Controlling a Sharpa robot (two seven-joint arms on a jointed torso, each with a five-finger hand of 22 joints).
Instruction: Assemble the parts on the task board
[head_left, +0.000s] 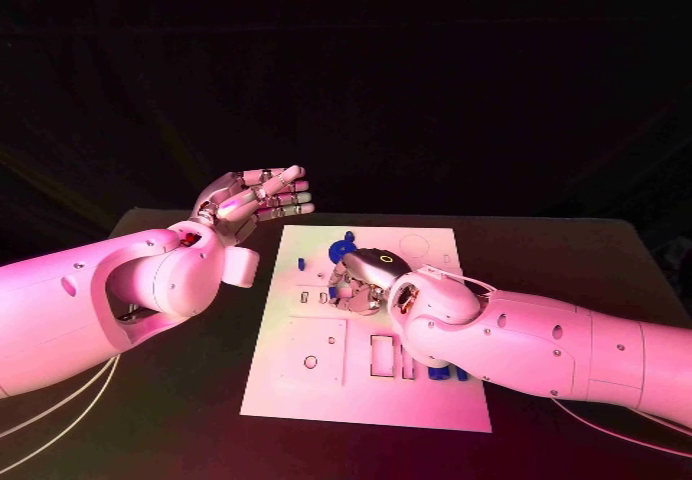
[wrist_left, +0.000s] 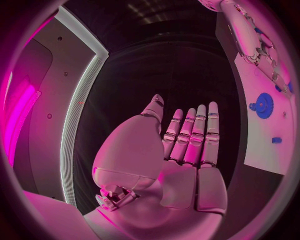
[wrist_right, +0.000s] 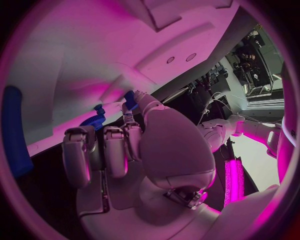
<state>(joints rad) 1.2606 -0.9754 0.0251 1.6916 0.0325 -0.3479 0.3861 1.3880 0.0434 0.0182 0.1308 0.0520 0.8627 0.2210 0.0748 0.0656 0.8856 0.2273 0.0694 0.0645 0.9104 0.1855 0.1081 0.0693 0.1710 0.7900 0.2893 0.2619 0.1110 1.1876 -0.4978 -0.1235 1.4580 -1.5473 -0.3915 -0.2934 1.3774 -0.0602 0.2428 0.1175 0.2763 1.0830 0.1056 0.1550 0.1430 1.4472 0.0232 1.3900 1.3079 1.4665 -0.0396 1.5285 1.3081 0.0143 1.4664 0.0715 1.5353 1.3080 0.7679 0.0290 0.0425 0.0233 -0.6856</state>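
Note:
The white task board (head_left: 296, 395) lies in the middle of the black table. A blue gear (head_left: 342, 248) sits near its far edge, also seen in the left wrist view (wrist_left: 264, 105) and the right wrist view (wrist_right: 94, 121). My right hand (head_left: 368, 280) hovers low over the board's middle, just in front of the gear, fingers curled down. In the right wrist view its thumb and a finger pinch a small blue part (wrist_right: 130, 100) against the board (wrist_right: 94, 50). My left hand (head_left: 260, 200) is raised off the board's far left corner, open and flat, holding nothing (wrist_left: 181, 150).
A tiny blue piece (head_left: 302, 264) stands near the board's left edge, also visible from the left wrist (wrist_left: 276, 140). More blue parts (head_left: 440, 373) lie by the board's right edge, half hidden under my right forearm. A long blue piece (wrist_right: 14, 130) lies on the board.

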